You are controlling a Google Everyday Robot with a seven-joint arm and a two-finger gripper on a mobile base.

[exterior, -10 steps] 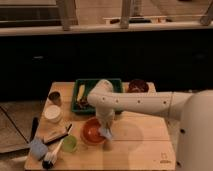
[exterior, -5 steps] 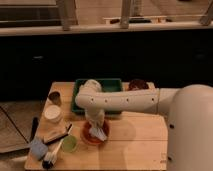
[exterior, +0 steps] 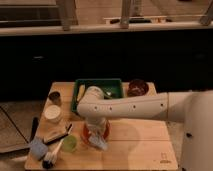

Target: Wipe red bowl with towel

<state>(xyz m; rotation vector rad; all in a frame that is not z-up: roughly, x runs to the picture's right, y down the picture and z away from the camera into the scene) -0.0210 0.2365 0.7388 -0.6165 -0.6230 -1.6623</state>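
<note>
Over the front middle of the wooden counter (exterior: pixel 135 145), the white arm reaches down and its tool (exterior: pixel 98 137) sits low above the red bowl (exterior: pixel 89 134), closed on the towel (exterior: pixel 99 142), a pale cloth that hangs against the bowl's near rim. Most of the bowl is hidden behind the arm's wrist; only its orange-red edge shows. Just left of the bowl stands a green cup (exterior: pixel 69 143). Farther left lie a blue sponge (exterior: pixel 37 148) and a white-handled brush (exterior: pixel 52 156), with a white container (exterior: pixel 53 113) and a small metal can (exterior: pixel 54 98) behind them. At the back of the counter sits a green tray (exterior: pixel 116 84), and to its right a dark maroon bowl (exterior: pixel 137 88). A small mark is printed near the counter's front right corner (exterior: pixel 164 162), too small to read.
</note>
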